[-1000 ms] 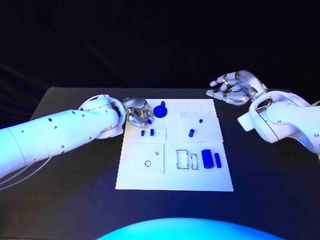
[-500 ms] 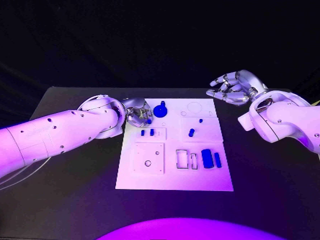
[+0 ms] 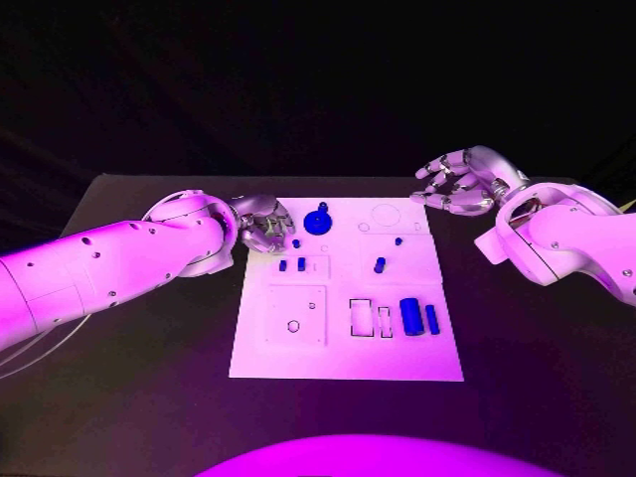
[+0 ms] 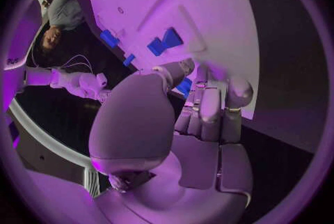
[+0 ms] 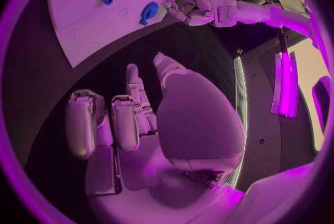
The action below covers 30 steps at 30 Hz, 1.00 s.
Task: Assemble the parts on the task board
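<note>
Two silver hands flank your white task board (image 3: pixel 347 343): the left hand (image 3: pixel 265 223) curls at its upper-left edge beside the blue round part (image 3: pixel 318 220), grip unclear; the right hand (image 3: pixel 461 181) hovers upper right, fingers spread, over bare black table (image 3: pixel 548 348).

One white rectangular task board (image 3: pixel 404 353), eight small blue plastic parts (image 3: pixel 411 315) on it, and two silver robot hands (image 3: pixel 265 223).
</note>
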Tool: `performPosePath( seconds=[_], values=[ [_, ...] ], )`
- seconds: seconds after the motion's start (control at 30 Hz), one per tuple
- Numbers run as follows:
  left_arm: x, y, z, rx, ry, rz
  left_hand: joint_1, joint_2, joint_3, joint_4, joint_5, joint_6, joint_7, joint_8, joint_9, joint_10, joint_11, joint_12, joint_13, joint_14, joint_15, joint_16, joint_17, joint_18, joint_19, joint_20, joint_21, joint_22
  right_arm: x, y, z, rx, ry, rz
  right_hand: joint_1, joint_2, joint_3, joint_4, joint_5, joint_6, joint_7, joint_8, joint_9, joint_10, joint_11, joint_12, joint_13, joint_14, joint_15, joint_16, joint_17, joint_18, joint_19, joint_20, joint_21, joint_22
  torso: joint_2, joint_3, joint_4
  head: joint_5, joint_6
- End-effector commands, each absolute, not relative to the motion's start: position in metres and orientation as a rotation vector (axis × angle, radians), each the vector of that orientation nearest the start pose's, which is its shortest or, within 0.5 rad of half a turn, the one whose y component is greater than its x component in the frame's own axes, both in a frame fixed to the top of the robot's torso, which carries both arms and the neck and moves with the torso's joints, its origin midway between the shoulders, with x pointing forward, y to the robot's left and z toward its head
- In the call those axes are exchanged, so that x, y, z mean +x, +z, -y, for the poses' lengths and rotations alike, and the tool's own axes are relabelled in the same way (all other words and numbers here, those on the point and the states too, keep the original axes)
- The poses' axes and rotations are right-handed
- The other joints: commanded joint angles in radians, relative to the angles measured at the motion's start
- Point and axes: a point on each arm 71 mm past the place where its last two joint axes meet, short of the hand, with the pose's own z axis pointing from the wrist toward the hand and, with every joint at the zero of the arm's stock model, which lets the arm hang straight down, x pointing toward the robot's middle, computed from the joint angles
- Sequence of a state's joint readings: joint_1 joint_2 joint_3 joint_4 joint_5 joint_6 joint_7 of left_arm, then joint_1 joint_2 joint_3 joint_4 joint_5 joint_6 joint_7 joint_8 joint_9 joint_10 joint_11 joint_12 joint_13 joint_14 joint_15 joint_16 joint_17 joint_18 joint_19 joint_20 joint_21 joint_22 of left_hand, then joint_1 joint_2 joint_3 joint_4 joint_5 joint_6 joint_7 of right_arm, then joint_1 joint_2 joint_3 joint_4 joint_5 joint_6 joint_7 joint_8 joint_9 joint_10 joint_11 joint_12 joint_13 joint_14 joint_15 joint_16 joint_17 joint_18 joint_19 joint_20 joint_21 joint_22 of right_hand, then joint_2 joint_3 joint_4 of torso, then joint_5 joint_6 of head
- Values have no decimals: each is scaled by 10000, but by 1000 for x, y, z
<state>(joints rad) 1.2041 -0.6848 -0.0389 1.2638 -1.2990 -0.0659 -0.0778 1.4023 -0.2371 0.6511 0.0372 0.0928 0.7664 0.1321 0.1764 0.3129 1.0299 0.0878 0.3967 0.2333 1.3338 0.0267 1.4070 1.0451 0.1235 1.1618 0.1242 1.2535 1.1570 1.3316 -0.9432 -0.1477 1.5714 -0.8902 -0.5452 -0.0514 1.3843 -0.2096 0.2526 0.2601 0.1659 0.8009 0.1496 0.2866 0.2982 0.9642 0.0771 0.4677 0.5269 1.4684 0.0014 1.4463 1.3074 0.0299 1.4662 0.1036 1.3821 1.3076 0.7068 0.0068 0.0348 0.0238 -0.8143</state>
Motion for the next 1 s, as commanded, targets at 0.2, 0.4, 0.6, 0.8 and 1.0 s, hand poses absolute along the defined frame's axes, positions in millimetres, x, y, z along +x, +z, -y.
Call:
performPosePath(
  seconds=[0.2, 0.4, 0.6, 0.8, 1.0],
  values=[
    [534, -205, -219, -98, -6407, -18687, 225, -30, 53, -83, 40, 438, 213, 189, -55, -782, 315, -267, -73, -671, 205, -398, -1047, 53, -534, 203, -401, -441, 488, -161, 244, 1143, 6719, -16788, 731, -199, 1225, -325, -79, 826, -17, 79, 33, 683, -1, -1168, -1423, 480, -45, -187, 152, 80, 460, -76, 218, 1617, -13, 5, -14, -43, 153],
    [533, -186, -242, -3064, -8796, -17620, 279, 84, 410, -237, 48, 1231, 591, 766, 44, -675, 363, 290, 152, -1893, 222, -1370, -3038, 448, -2111, 201, -1574, -1815, 490, -169, 237, -819, 5712, -16758, 658, -448, 2093, -518, -265, 1256, -104, 16, 67, 1298, -61, -1810, -2171, 490, -106, -192, 124, 52, 505, -131, 333, 1710, 4, 16, -33, -331, 368],
    [524, -173, -255, -6943, -12191, -16077, 99, 190, 253, -253, 17, 1091, 634, 984, 52, -970, 402, 668, 249, -2818, 251, -2633, -4717, 617, -2927, 244, -2533, -2689, 491, -183, 228, -2240, 4724, -16888, 387, -665, 2362, -646, -368, 1331, -3, -102, 73, 1057, 93, -2423, -2649, 467, 18, -238, 31, 99, 421, -50, 95, 1587, 21, -10, -7, -618, 501],
    [511, -164, -256, -8706, -14289, -14937, 57, 240, 42, -257, 19, 1001, 646, 1074, 54, -1115, 429, 770, 247, -2999, 288, -2894, -4873, 612, -3011, 269, -2792, -2850, 491, -198, 222, -3022, 4072, -16987, 273, -745, 2352, -729, -410, 1239, 38, -229, 47, 888, 153, -2656, -2839, 452, 77, -272, -32, 142, 353, -19, -98, 1481, 17, -23, 16, -757, 529],
    [502, -160, -254, -9290, -15148, -14535, -9, 257, -99, -222, 11, 986, 650, 1133, 61, -1144, 436, 824, 243, -3063, 304, -2974, -4925, 609, -3046, 288, -2924, -2932, 489, -205, 212, -3309, 4051, -16919, 250, -714, 2386, -775, -336, 1310, 36, -238, 57, 996, 153, -2683, -2915, 444, 91, -292, -68, 142, 361, -20, -95, 1485, 20, -30, -6, -749, 532]
  ],
)
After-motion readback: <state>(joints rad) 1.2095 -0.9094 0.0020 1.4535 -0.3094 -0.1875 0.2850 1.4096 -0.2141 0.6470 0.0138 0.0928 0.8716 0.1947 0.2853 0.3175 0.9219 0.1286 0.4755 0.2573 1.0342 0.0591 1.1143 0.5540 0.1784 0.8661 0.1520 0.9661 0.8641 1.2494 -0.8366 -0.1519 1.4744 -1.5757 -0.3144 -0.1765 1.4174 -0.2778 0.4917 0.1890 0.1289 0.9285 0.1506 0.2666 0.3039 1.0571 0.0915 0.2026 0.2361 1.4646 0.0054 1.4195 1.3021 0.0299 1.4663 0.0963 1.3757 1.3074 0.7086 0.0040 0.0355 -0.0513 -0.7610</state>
